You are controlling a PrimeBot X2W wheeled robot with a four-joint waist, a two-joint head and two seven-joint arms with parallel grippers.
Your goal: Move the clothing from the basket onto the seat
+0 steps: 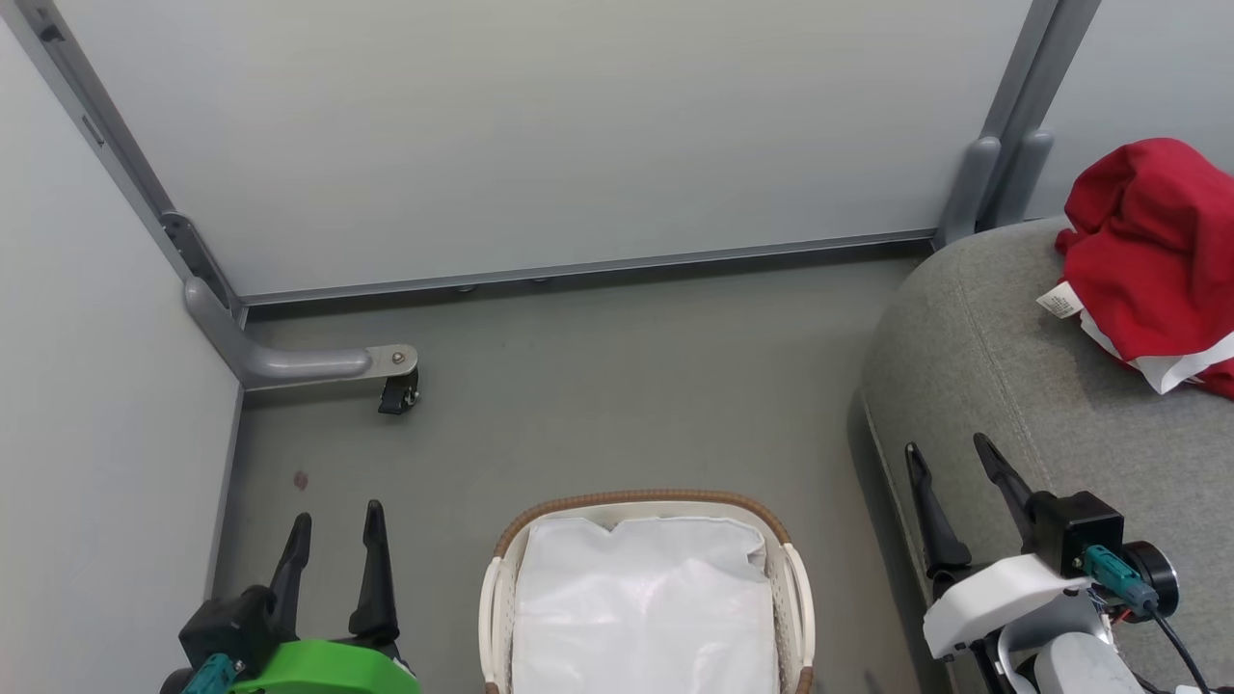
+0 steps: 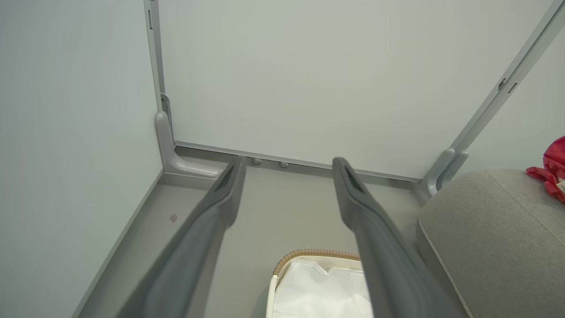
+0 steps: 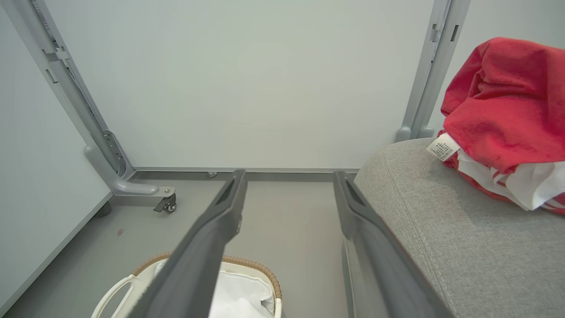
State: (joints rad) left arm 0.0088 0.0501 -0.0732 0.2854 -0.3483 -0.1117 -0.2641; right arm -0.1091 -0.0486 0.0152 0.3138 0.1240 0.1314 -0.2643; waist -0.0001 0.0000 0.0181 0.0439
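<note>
Floor ahead: bare floor (image 1: 598,386) between basket (image 1: 641,500) and back panel (image 1: 540,125), open passage.
Left corner: side panel (image 1: 96,434) and castor bracket (image 1: 333,364) close it off.
Right: seat (image 1: 1003,386) stands near the basket; clothing (image 1: 1147,241) heaped on its far part.
Basket mouth: open from above.

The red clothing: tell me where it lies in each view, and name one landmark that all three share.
Head view: the clothing lies at the upper right, on the seat.
Left wrist view: the clothing peeks in at the far right edge, on the seat.
Right wrist view: the clothing lies at the upper right, on the seat.
Shared landmark: the basket, brown-rimmed, along each view's bottom edge.
</note>
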